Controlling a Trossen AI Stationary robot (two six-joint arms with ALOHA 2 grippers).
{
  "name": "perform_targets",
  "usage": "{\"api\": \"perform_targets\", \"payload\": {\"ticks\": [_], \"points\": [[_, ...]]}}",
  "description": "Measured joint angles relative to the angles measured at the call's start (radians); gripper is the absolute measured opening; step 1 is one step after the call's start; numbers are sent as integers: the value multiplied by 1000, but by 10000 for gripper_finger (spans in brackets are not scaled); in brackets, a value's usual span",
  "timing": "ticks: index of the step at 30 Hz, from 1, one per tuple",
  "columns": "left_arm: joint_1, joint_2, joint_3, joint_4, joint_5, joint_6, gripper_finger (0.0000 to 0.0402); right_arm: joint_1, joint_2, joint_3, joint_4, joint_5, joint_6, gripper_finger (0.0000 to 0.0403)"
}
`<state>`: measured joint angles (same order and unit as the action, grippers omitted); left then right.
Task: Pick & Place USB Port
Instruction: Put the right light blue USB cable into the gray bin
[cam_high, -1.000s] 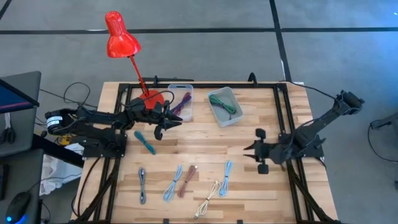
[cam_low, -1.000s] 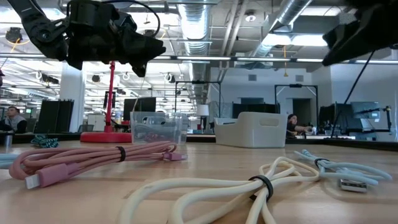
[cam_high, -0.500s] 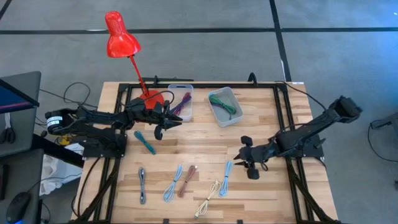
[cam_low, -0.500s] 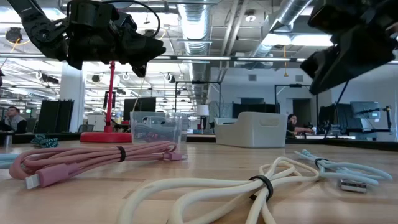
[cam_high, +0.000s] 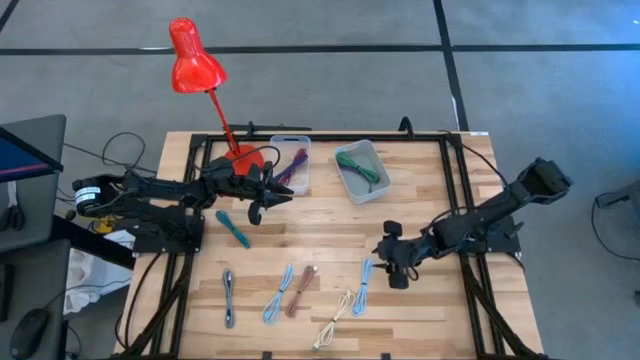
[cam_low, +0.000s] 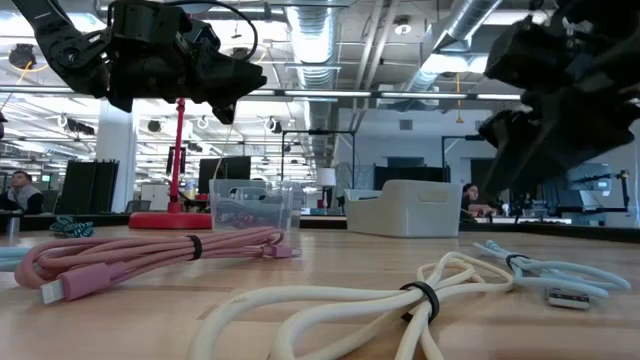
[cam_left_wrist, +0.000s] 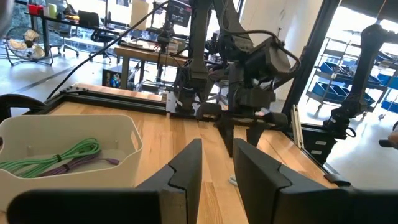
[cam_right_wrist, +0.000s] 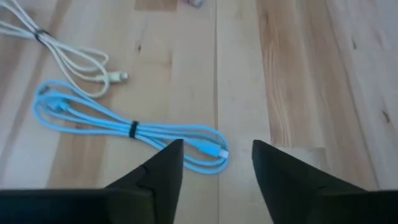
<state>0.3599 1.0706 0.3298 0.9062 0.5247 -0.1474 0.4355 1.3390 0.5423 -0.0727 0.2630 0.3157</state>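
Light-blue cable (cam_right_wrist: 127, 129) just ahead of the open right claw (cam_high: 393, 262): centre over its black tie (thickest bundle), then descend. Left claw (cam_high: 262, 198) parked open near the bins.

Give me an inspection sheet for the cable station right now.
Surface: wooden table, black frame.
Job's things: light blue cable below the right gripper; cream cable, pink cable, teal cable, grey cable loose.
Bins: clear bin and white bin, each holding cables.
Clutter: red lamp.
Grippers: right gripper open above the table; left gripper open by the clear bin.
Surroundings: person seated, far off.
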Motion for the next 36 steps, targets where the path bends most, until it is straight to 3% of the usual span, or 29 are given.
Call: {"api": "perform_targets", "payload": {"ticks": [6,27,36], "points": [[0,0,0,0,0,0,90,0,51,0,27,0,0,218],[0,0,0,0,0,0,90,1,208,3,85,-2,0,208],[0,0,0,0,0,0,90,0,221,1,123,-30,0,157]]}}
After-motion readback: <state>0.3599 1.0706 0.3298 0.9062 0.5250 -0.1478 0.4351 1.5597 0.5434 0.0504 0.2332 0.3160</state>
